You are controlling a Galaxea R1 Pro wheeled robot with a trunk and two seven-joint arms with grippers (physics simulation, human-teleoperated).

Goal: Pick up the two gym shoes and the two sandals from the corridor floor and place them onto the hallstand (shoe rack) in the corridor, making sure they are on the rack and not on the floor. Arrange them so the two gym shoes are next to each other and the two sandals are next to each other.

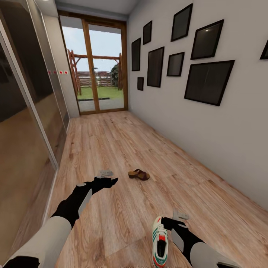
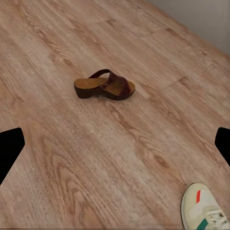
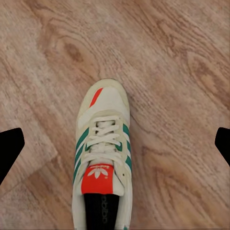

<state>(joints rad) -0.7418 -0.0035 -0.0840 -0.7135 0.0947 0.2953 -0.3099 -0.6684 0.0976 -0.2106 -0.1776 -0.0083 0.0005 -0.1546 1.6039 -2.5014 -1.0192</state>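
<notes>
Step in hand: likely picking the gym shoe [image 1: 160,242] off the corridor floor [image 1: 111,145].
Doing it well: lower straight over the laced middle, close across the sides, lift level.
Right tool [image 1: 175,222]: just beside the shoe at lower centre of the head view, spread wide, holding nothing.
Left tool [image 1: 108,181]: stretched forward at centre-left, apparently open, empty.
Sandal [image 1: 139,174]: on the floor at frame centre, well apart from the shoe.
</notes>
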